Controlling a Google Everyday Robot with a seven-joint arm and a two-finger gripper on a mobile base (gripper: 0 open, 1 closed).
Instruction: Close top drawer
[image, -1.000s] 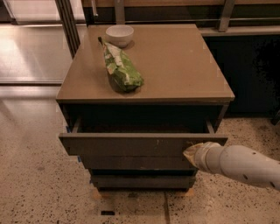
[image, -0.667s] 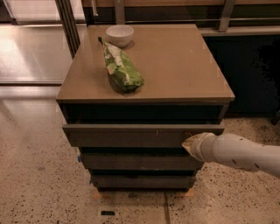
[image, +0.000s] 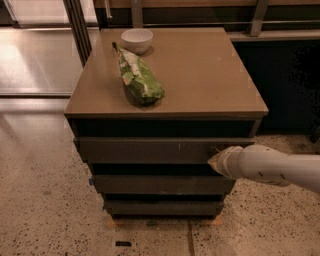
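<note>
Fingertips (image: 214, 161) look drawn together into one pale tapered point, with no gap showing between them and nothing grasped. The gripper (image: 216, 161) sits at about 4 o'clock in the view, on the end of the white arm (image: 280, 167) that reaches in from 3 o'clock. Its tip meets the right end of the top drawer (image: 150, 150), just beside a small white scuff on the long dark front. That drawer lies at the middle of the view, directly under the slab of the cabinet (image: 210, 75) and above the two narrower drawer fronts (image: 160, 184) toward 6 o'clock. By my reading the closing is done or nearly so: none of the drawer's box shows, and the front sits close beneath the overhanging top. A dark band runs along its upper edge, and whether the front is already home or a short last push toward 12 o'clock remains I cannot tell for certain. On top, a white bowl (image: 137, 39) stands at 11 o'clock and a green bag (image: 140, 77) lies just below it, both well apart from the work.
</note>
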